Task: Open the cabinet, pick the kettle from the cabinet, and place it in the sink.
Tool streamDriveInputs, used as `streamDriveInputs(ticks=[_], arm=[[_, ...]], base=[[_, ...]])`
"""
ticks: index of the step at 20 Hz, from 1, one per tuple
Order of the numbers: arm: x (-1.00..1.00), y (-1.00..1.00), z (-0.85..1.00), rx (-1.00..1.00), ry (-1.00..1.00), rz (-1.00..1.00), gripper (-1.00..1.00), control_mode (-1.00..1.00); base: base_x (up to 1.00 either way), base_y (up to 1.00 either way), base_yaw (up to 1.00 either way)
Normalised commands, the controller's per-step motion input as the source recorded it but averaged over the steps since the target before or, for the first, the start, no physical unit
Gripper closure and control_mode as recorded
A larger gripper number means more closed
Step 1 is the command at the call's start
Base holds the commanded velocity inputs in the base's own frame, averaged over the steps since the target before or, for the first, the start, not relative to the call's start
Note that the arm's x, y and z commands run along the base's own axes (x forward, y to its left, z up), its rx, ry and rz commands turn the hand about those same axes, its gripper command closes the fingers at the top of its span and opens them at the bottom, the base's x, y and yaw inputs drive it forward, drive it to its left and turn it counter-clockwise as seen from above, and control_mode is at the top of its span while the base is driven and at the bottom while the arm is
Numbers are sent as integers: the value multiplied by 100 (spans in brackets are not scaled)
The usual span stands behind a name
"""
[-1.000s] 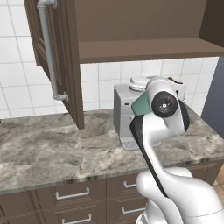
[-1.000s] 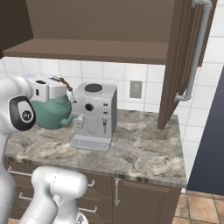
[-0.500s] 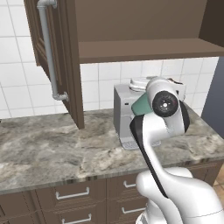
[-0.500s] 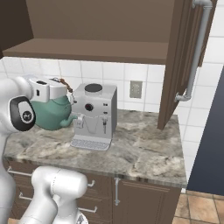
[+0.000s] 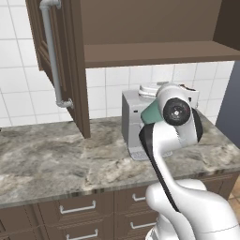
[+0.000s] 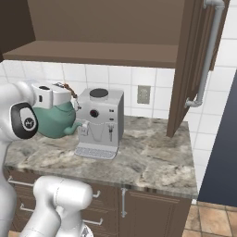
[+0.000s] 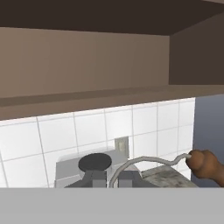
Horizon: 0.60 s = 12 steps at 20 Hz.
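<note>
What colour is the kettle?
Teal-green; the kettle shows best in the right base view.

A grey boxy coffee machine (image 6: 98, 122) stands on the grey marbled counter (image 6: 148, 162), toward its back edge against the white tiled wall (image 6: 115, 76) — a round black lid on its top, a dial on its front and a slotted drip tray at its foot. In the left base view the machine (image 5: 132, 122) sits toward the counter's (image 5: 51, 161) right end. A wall outlet (image 6: 144, 94) is set in the tiles just beside it. Under the counter's front edge run brown drawers (image 5: 77, 208) with short silver handles — and a lower door (image 6: 148, 210) with an upright handle. Terracotta floor tiles (image 6: 208, 222) show below the counter's right end.
</note>
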Motion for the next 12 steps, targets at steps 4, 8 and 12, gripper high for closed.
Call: streamDriveInputs(ticks=[4,8,12], arm=[[0,0,0,0,0,0,100,-100],[0,0,0,0,0,0,100,-100],[0,0,0,0,0,0,100,-100]], base=[[0,0,0],[0,0,0],[0,0,0]])
